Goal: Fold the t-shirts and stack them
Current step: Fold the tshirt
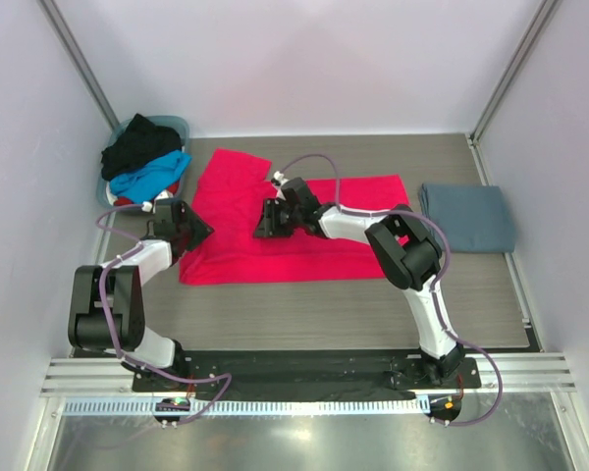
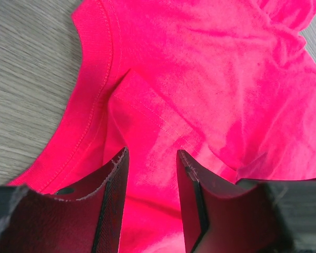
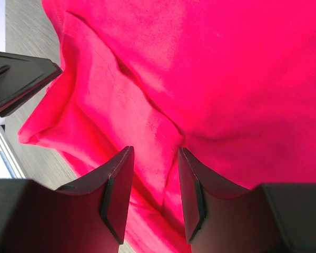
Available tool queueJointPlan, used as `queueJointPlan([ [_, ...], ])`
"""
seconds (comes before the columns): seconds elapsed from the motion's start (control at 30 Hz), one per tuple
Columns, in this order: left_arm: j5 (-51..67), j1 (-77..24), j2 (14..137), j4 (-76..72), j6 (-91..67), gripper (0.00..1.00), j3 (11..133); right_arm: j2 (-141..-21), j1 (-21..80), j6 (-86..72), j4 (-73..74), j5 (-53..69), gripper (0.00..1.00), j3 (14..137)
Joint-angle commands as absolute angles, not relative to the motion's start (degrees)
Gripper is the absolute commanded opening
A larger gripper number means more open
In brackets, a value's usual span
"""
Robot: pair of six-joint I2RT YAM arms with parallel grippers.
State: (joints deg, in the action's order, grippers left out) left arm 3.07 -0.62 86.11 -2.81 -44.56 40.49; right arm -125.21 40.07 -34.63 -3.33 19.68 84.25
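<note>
A bright red-pink t-shirt (image 1: 314,240) lies spread across the middle of the table, with one flap folded up at its back left. My left gripper (image 1: 193,233) is at the shirt's left edge. Its fingers stand apart, low over a creased fold near the hem (image 2: 152,153). My right gripper (image 1: 267,222) is over the left-middle of the shirt, open, with a raised ridge of cloth between its fingers (image 3: 156,150). A slate grey-blue t-shirt (image 1: 468,217) lies folded at the right. The red-pink cloth fills most of both wrist views (image 2: 216,79) (image 3: 242,79).
A teal basket (image 1: 178,124) at the back left holds a black shirt (image 1: 140,144), a bright blue shirt (image 1: 150,178) and a bit of red cloth. The grey wood table (image 1: 324,314) shows in front of the shirt. White walls enclose the space.
</note>
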Motion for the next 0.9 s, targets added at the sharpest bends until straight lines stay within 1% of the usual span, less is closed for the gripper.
queueJointPlan([
  [0.0,3.16,-0.26,84.64,-4.66,-44.47,0.43,40.96,-126.21,40.52,-35.33,-3.08,20.57,0.44,87.01],
  [0.23,3.34,-0.26,84.73,-4.66,-44.39,0.43,40.96,-127.35,40.52,-35.59,-2.38,20.57,0.43,87.89],
  [0.37,3.25,-0.26,84.73,-4.66,-44.39,0.42,40.96,-128.84,40.60,-35.86,-2.81,21.18,0.39,89.03],
  [0.43,2.90,-0.26,84.73,-4.66,-44.38,0.42,40.96,-129.11,40.52,-35.86,-3.25,21.62,0.32,89.65],
  [0.47,2.73,-0.26,84.64,-4.66,-44.30,0.42,40.87,-129.29,40.60,-35.95,-3.25,21.97,0.26,90.17],
  [0.53,2.72,-0.26,84.64,-4.75,-44.21,0.42,40.87,-129.03,40.52,-36.03,-3.60,21.89,0.19,90.18],
  [0.6,2.55,-0.18,84.73,-4.83,-44.03,0.40,40.87,-128.06,40.52,-35.25,-3.60,21.27,0.12,89.91],
  [0.67,1.85,-0.26,84.99,-5.01,-43.77,0.38,40.96,-127.27,40.52,-34.72,-4.22,20.83,0.09,89.56],
  [0.7,1.58,-0.26,85.16,-5.01,-43.60,0.36,40.96,-126.40,40.52,-34.46,-4.57,20.83,0.04,89.04],
  [0.77,0.53,-0.26,85.17,-5.01,-43.42,0.31,40.96,-125.25,40.52,-34.19,-5.53,19.96,0.01,88.07],
  [0.87,-0.08,-0.26,85.17,-5.36,-42.89,0.28,41.22,-122.26,40.43,-33.75,-8.43,18.38,0.01,84.91],
])
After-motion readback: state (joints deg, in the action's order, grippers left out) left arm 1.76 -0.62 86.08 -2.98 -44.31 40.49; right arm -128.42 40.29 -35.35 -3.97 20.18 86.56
